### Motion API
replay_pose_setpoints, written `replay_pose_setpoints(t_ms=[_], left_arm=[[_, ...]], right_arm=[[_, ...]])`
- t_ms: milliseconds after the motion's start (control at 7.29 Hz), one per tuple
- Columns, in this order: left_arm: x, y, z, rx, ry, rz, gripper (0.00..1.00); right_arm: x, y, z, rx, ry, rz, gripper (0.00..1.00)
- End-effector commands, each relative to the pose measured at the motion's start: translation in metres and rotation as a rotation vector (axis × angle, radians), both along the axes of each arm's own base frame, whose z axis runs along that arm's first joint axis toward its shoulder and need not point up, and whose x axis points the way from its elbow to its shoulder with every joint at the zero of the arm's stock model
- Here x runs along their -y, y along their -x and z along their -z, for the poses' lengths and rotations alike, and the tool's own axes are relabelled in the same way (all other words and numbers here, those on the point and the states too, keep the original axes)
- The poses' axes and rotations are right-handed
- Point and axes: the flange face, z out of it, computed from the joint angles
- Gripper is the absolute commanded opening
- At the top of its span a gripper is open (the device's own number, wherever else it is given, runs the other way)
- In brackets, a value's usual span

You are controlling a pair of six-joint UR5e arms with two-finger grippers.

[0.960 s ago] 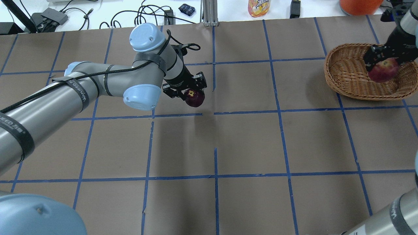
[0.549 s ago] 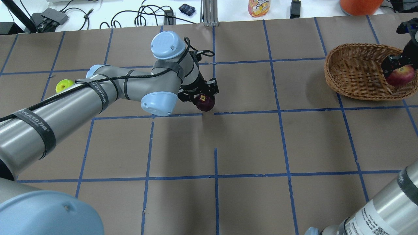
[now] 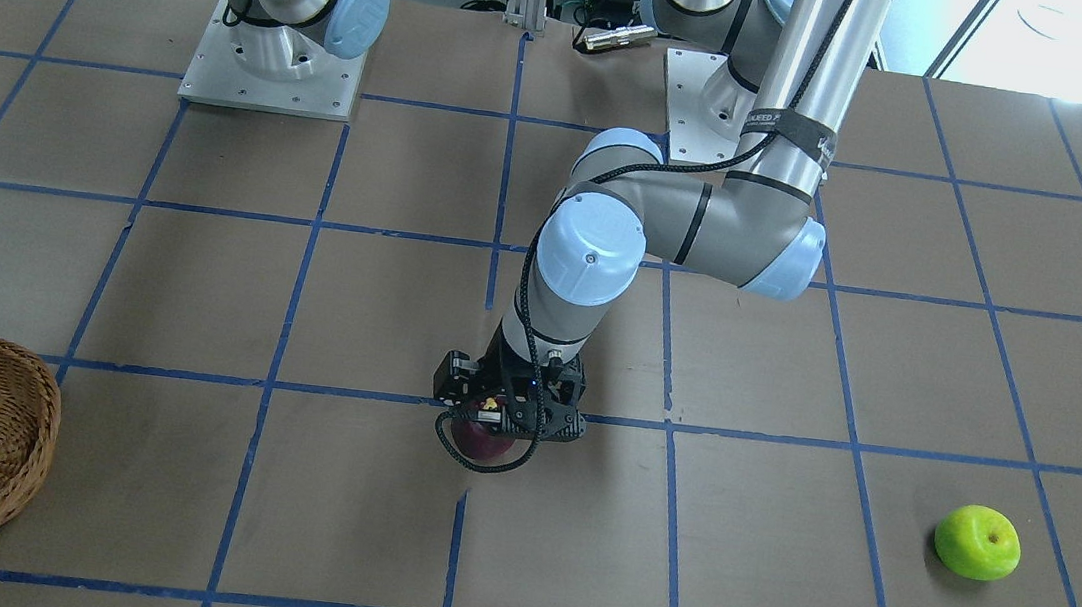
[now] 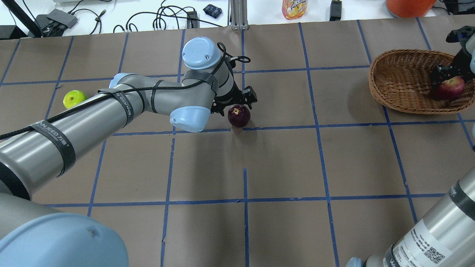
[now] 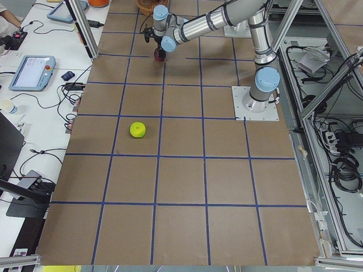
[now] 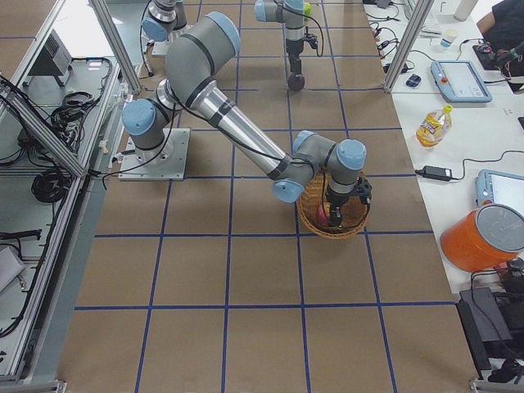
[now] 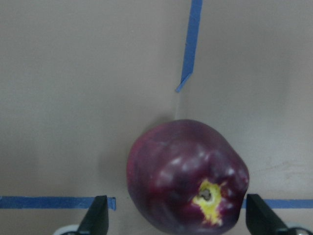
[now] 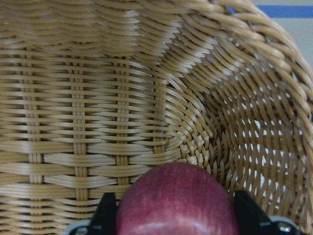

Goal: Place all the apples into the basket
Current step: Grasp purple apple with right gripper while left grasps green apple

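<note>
Since the earlier frame the left claw (image 4: pixel 236 103) has let go of the purple apple (image 4: pixel 239 115), which now rests on the table (image 4: pixel 282 163) at mid-width, stem end up. The right claw (image 4: pixel 450 81) has sunk lower into the basket (image 4: pixel 393 79).

Left claw: released, fingers standing wide on either side of the apple, with a gap on one side in the wrist view.

Right claw: clenched on the red apple (image 4: pixel 452 88), which sits low at the basket's right end. Whether it touches the weave cannot be told. No other fruit shows in the basket.

Key relation: the purple apple lies well left of the basket, between the two arms. This is judged a staging spot for the right arm.

Green apple (image 4: pixel 73 99): far left, near the left arm only.
</note>
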Motion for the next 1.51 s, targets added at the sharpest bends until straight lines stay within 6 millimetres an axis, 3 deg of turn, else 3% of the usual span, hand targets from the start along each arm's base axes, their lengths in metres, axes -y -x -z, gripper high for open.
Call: replay_pose_setpoints(t_ms=[0, 137, 274, 411, 549, 686, 823, 960, 1097, 1234, 1371], left_arm=[[0.039, -0.064, -0.081, 0.032, -0.044, -0.008, 1.0], [0.057, -0.132, -0.112, 0.045, -0.097, 0.098, 1.0], [0.06, -0.185, -0.123, 0.051, -0.133, 0.17, 1.0], [0.067, -0.243, -0.127, 0.093, -0.118, 0.225, 1.0], [0.079, -0.328, -0.125, 0.13, -0.119, 0.189, 1.0], [0.08, -0.392, -0.118, 0.127, -0.12, 0.127, 1.0], [0.078, -0.435, -0.106, 0.115, -0.132, 0.125, 1.0], [0.079, -0.455, -0.093, 0.124, -0.125, 0.164, 1.0], [0.087, -0.48, -0.061, 0.167, -0.1, 0.214, 1.0], [0.087, -0.517, -0.032, 0.174, -0.112, 0.173, 1.0], [0.09, -0.524, -0.015, 0.163, -0.127, 0.168, 1.0]], right_arm=[[0.003, -0.003, -0.014, -0.008, 0.012, -0.005, 1.0], [0.005, -0.008, -0.036, -0.014, 0.018, -0.014, 1.0], [0.003, -0.044, -0.073, 0.016, -0.027, -0.054, 1.0], [0.004, -0.107, -0.109, 0.029, -0.047, -0.09, 1.0], [0.001, -0.188, -0.138, 0.049, -0.067, -0.086, 1.0], [-0.006, -0.269, -0.146, 0.128, -0.087, -0.026, 1.0], [-0.011, -0.342, -0.149, 0.194, -0.094, 0.012, 1.0], [-0.021, -0.414, -0.147, 0.206, -0.102, 0.049, 1.0], [-0.038, -0.485, -0.137, 0.192, -0.123, 0.086, 1.0], [-0.055, -0.523, -0.129, 0.184, -0.132, 0.114, 1.0], [-0.065, -0.553, -0.117, 0.184, -0.109, 0.133, 1.0]])
